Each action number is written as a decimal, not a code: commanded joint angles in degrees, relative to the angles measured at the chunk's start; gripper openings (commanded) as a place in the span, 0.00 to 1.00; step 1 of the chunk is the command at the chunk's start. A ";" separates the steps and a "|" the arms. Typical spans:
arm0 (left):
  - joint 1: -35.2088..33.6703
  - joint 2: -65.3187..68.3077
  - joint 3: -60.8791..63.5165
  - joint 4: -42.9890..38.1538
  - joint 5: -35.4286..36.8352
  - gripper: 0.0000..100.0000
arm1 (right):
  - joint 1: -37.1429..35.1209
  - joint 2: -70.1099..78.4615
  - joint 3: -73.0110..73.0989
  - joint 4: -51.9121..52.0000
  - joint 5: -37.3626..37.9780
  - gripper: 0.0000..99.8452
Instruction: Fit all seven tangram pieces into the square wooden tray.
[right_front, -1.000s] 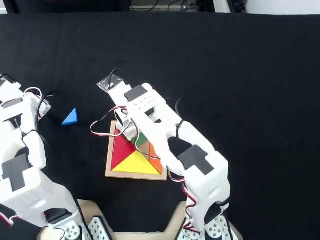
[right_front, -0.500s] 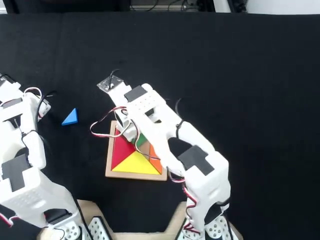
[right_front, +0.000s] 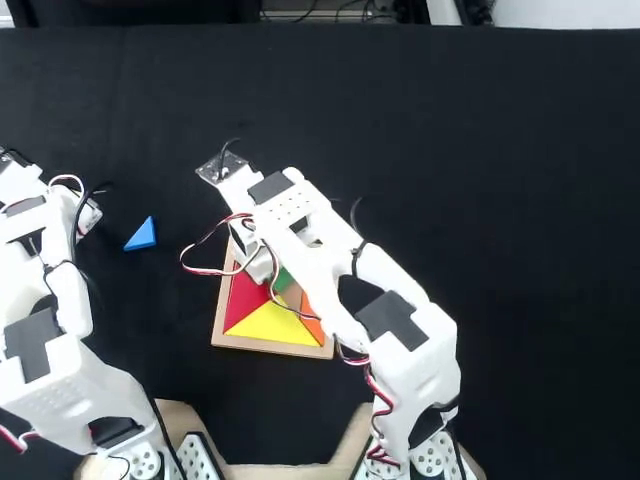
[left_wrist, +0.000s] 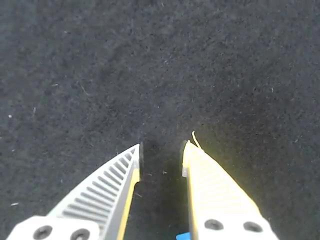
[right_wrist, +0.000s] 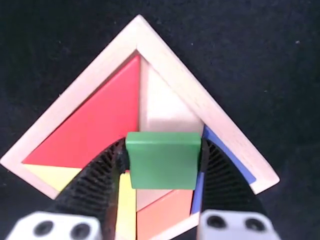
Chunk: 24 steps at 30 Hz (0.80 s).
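**A:** What differs from a second ago?

**B:** Very little. The right arm holds its place over the square wooden tray. The right gripper has opened around the green square, one finger on each side. The tray may have turned a touch, though I cannot be sure. The small blue triangle has not moved. It lies on the black table, well apart from the tray and near the left arm.

**A:** What does that mean for the task?

**B:** I judge the square is lined up but not yet gripped. It lies over a bare patch of tray floor.

**A:** And the left claw?

**B:** The left gripper is slightly spread above bare table, with nothing between its fingers.

**A:** Count everything for me.

**B:** Two arms and one tray. Four pieces lie in the tray: a red triangle, a yellow piece, an orange piece and a blue piece. One is between the right fingers and one is loose, which makes six. I cannot find a seventh.
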 joint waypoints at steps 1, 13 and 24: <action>-0.13 -0.35 -2.07 -0.79 0.53 0.15 | 0.62 -3.82 -0.48 1.41 -0.53 0.14; -0.13 -0.35 -2.07 -0.79 0.53 0.15 | 0.62 -3.82 -0.57 1.58 -0.53 0.27; -0.13 -0.35 -2.07 -0.79 0.53 0.15 | -1.85 -10.77 -5.58 7.47 1.85 0.27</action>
